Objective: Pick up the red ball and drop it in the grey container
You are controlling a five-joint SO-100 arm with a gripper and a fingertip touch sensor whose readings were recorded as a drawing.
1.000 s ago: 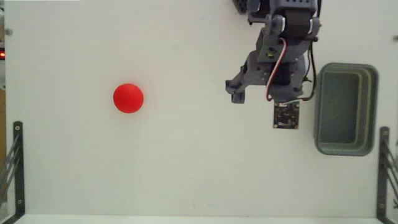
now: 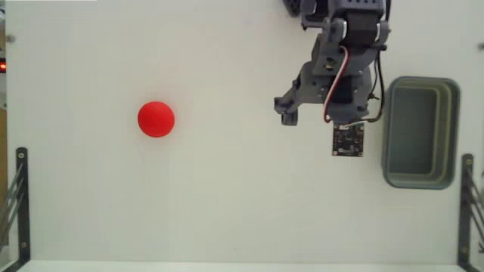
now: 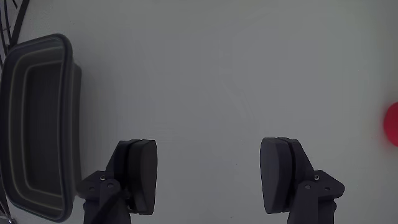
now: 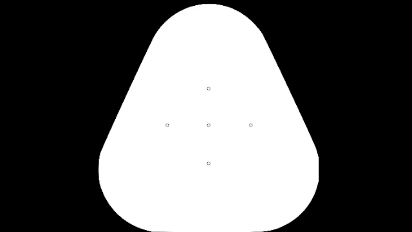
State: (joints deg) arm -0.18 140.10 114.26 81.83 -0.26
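Note:
The red ball (image 2: 156, 119) rests on the white table, left of centre in the fixed view, and only its edge shows at the right border of the wrist view (image 3: 392, 124). The grey container (image 2: 454, 128) sits at the right edge of the fixed view, with nothing inside it that I can see; the wrist view has the container (image 3: 73, 93) on its left. My gripper (image 2: 314, 121) hangs just left of the container, far from the ball. In the wrist view the gripper (image 3: 210, 171) is open, with only bare table between its fingers (image 3: 140, 168).
Black metal brackets stand at the lower left (image 2: 21, 196) and lower right (image 2: 467, 204) table corners. A small red light (image 2: 3, 67) glows at the left edge. Bare white tabletop lies between ball and gripper.

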